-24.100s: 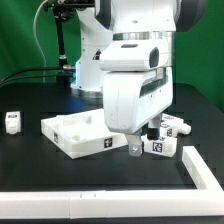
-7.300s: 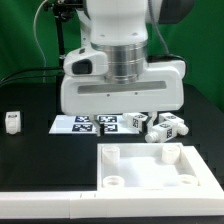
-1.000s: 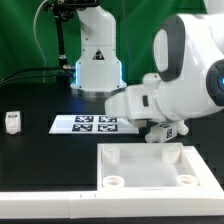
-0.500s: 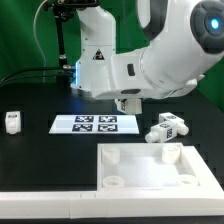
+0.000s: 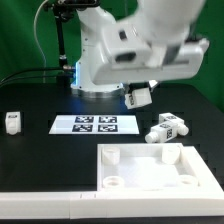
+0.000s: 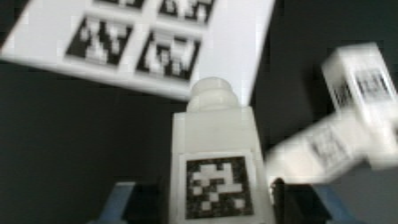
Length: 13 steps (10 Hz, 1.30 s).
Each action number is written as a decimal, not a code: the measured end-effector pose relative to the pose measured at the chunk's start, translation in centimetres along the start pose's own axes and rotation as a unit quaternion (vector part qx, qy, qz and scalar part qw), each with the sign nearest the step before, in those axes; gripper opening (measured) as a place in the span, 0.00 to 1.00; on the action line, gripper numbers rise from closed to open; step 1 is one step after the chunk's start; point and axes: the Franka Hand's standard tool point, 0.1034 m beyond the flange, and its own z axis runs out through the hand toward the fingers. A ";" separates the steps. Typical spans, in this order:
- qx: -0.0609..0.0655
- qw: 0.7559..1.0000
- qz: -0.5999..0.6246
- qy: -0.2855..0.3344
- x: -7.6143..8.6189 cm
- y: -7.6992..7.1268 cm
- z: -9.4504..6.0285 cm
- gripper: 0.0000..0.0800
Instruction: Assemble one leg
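We see the gripper (image 6: 203, 198) clamped on 1 leg (image 5: 139, 96), holding it tilted in the air above the desk's middle, near the marker board (image 5: 95, 124), well back from the front edge.

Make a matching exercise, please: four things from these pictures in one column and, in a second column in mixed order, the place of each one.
Things:
1. held leg
2. marker board
3. square panel
4. lone leg

Places:
A. alone on the table, at the exterior view's left
B. in the air, between the fingers of the end effector
C. flat on the table, in the middle of the exterior view
D. at the front of the exterior view, round sockets facing up

Pairs: 1-B, 2-C, 3-D, 4-A.
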 end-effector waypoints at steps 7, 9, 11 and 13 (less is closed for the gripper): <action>0.001 0.972 0.004 0.237 2.6 1.4 -2.2 0.35; 0.010 0.942 0.056 0.331 5.5 1.7 -4.5 0.35; -0.012 0.916 0.063 0.395 5.9 2.0 -4.6 0.35; -0.024 0.905 0.067 0.420 5.7 2.4 -4.3 0.35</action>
